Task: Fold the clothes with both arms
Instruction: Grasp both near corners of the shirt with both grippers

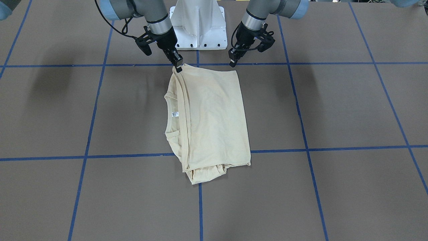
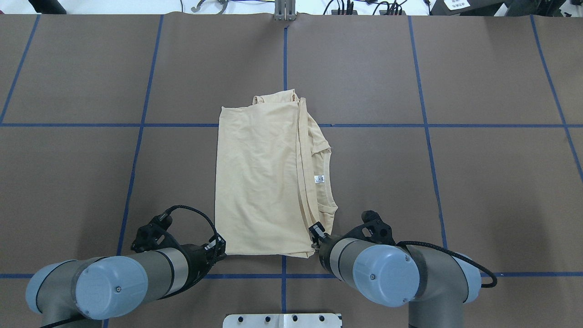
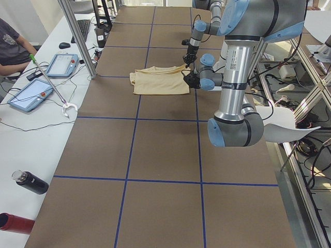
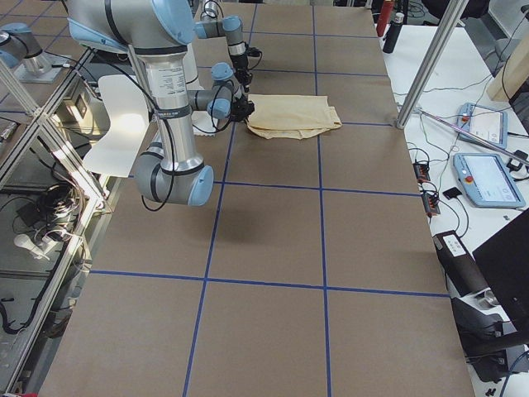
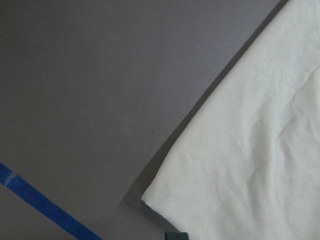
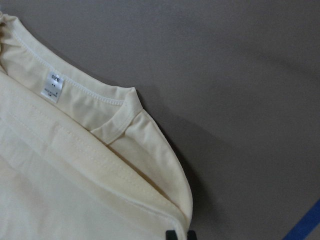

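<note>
The pale cream-yellow shirt [image 1: 214,113] [image 2: 259,182] lies folded into a narrow rectangle at the table's middle, plain side up. Its white neck label [image 1: 175,114] [image 6: 52,86] shows at the collar. My right gripper [image 1: 178,68] [image 2: 315,231] is shut on the shirt's near collar-side corner, which peaks up slightly. My left gripper [image 1: 232,63] [image 2: 219,248] hovers just off the other near corner, shut and holding nothing. In the left wrist view the shirt's corner [image 5: 250,150] lies flat on the table.
The white pedestal base [image 1: 200,30] stands just behind both grippers. Blue tape lines [image 1: 301,150] cross the brown table. A side bench holds tablets [image 3: 31,95] and a bottle [image 3: 31,182], with a seated person [image 3: 13,44] beside it. A metal pole [image 4: 430,62] stands at the far side.
</note>
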Controlling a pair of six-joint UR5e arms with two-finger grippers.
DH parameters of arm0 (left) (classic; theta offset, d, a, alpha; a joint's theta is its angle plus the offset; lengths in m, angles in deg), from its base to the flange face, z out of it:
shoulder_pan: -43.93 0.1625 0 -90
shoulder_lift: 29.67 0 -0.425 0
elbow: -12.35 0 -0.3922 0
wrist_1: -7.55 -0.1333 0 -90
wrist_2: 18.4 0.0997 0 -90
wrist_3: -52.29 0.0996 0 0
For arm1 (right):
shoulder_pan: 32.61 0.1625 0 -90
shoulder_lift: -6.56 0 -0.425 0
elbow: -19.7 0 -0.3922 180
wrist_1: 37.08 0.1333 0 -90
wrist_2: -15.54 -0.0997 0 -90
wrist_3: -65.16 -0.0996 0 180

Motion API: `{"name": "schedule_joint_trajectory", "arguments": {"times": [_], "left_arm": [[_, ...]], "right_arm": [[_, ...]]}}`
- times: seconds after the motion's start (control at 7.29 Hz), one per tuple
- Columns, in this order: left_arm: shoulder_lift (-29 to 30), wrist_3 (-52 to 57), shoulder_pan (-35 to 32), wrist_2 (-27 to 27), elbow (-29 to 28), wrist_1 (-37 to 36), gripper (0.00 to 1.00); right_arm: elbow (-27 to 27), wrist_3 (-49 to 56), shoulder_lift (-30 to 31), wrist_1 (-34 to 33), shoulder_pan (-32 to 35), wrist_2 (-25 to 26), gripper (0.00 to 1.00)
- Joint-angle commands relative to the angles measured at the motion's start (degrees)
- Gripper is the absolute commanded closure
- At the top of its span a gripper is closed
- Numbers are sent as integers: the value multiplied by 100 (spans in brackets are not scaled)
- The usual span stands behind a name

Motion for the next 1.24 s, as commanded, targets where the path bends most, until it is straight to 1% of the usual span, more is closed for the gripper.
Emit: {"name": "schedule_joint_trajectory", "arguments": {"times": [0.0,0.14,0.55,1.1], "left_arm": [[-4,-357,-128,116,73,51,39],[-40,-629,-120,334,56,51,38],[92,-877,-49,318,-260,77,40],[92,-869,-32,274,-349,68,40]], "right_arm": [[0,-2,12,0,-4,0,100],[0,-2,12,0,5,0,100],[0,7,21,0,5,0,100],[0,7,30,0,5,0,100]]}}
